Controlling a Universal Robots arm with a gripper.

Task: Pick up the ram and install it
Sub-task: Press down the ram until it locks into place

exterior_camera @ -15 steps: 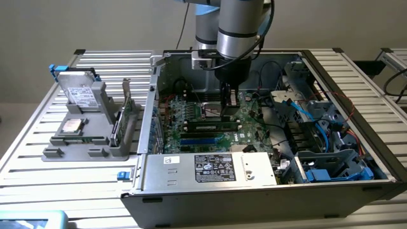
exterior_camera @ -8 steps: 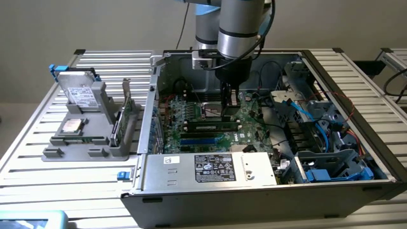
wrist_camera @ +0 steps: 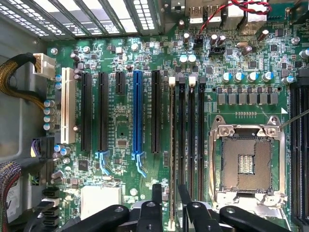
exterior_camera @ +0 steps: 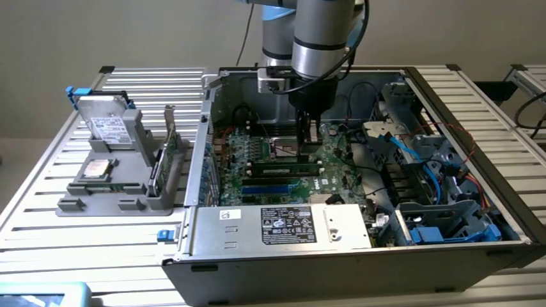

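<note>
Exterior view, centre of frame: open computer case (exterior_camera: 358, 275) on a slatted metal table (exterior_camera: 51, 243). Arm (exterior_camera: 320, 32) down through the open side from the top edge of the frame. Gripper (exterior_camera: 311, 135) low over the green motherboard (exterior_camera: 243, 160), in the picture just right of the CPU socket (exterior_camera: 286, 150).

Ram (exterior_camera: 286, 171) just below frame centre, under the gripper in the picture. Seated lengthwise along the board, dark chips and a pale label toward the camera.

Wrist view, looking straight down: jaws parted, gripping nothing. Two black fingers (wrist_camera: 157, 193) spread, one on each side of the ram (wrist_camera: 172, 145). Contact between fingers and stick: cannot tell.

Ram on edge in a black memory slot, seen as a thin line along the slot's whole length. White latch (wrist_camera: 172, 80) at the end away from the gripper (wrist_camera: 169, 189). Three more memory slots (wrist_camera: 192, 145) between the stick and the CPU socket (wrist_camera: 246, 162). On the stick's other side, a black expansion slot (wrist_camera: 155, 111), then a blue slot (wrist_camera: 137, 113).

Exterior view's left: grey fixture (exterior_camera: 119, 192) on the table, carrying a hard drive (exterior_camera: 109, 125), a processor chip (exterior_camera: 96, 169) and an upright green expansion card (exterior_camera: 171, 150).

Lower centre, against the case's near wall: power supply (exterior_camera: 282, 227) with a printed label. Toward the exterior view's right, inside the case: blue cables (exterior_camera: 410, 150).
</note>
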